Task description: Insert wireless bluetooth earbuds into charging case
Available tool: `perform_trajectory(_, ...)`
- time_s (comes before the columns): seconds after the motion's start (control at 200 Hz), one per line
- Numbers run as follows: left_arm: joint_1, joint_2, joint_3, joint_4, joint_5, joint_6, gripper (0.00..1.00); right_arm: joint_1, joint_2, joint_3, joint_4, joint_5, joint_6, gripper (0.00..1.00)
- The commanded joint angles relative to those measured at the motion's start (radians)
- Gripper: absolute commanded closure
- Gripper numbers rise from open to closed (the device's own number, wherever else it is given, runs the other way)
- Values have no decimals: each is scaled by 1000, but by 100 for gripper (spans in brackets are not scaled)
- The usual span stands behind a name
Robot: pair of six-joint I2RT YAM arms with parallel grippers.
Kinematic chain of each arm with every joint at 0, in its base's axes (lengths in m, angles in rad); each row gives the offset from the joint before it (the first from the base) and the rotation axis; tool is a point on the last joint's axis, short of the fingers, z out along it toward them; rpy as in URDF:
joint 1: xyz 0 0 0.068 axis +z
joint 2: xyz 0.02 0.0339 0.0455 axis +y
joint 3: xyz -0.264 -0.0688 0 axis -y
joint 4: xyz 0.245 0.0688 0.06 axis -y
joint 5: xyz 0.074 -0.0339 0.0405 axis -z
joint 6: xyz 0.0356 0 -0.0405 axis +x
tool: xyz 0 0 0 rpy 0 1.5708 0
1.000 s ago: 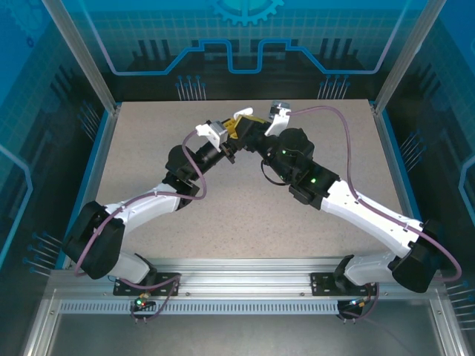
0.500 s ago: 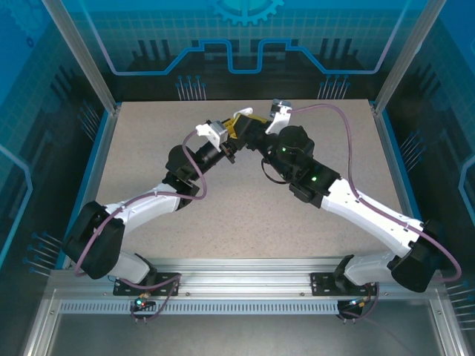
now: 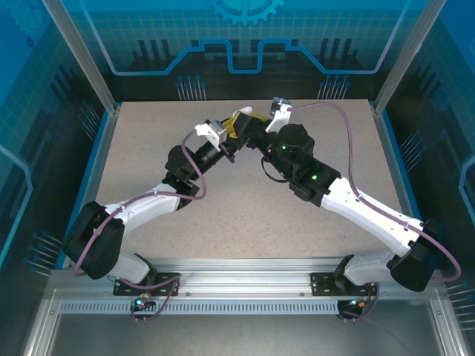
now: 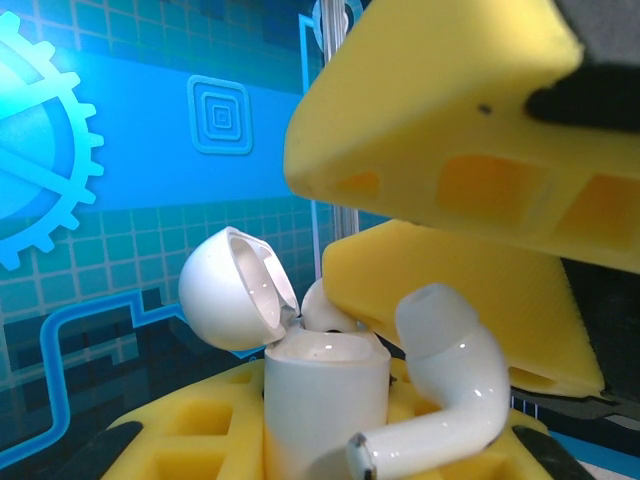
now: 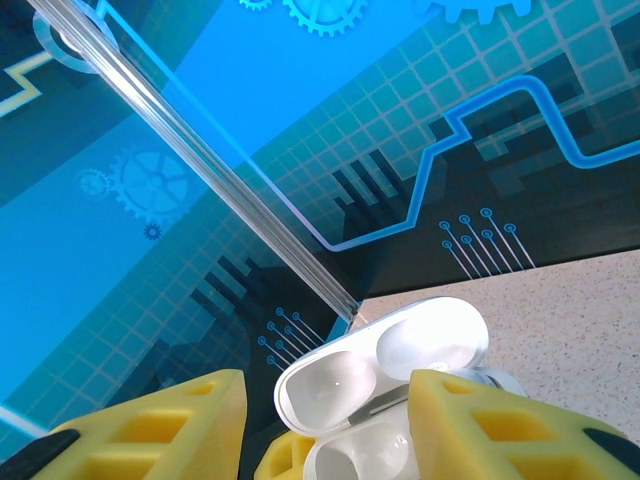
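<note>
1. Lower centre of the left wrist view: the left gripper (image 4: 340, 455) is clenched on the upright charging case (image 4: 320, 385), whose lid hangs open to the left.
2. Just right of the case lies a white earbud (image 4: 450, 365), its stem pointing left across the case's front.
3. Upper right: the right gripper (image 5: 330, 440) is released, and its yellow fingers (image 4: 430, 120) crowd over the case.
</note>
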Motion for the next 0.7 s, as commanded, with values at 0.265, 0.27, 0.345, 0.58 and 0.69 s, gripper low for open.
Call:
perform_trajectory(0.265,-6,-20,4,79,-2,-25,100,-23,4,64,-25,-44,-47,50)
perform_trajectory(0.27,-6,-20,4,79,-2,-25,100,-22,4,65,-25,-45,-47,50)
perform_trajectory(0.345,-7,-18,-1,81,-6,-26,100,-24,1,74,-20,-51,-60,49)
perform_trajectory(0.58,-6,-16,-9,79,-8,-26,100,-33,-8,126,-29,-105,-93,47)
perform_trajectory(0.69,-6,-16,-14,79,-10,-28,100,-38,-21,138,-37,-133,-99,46)
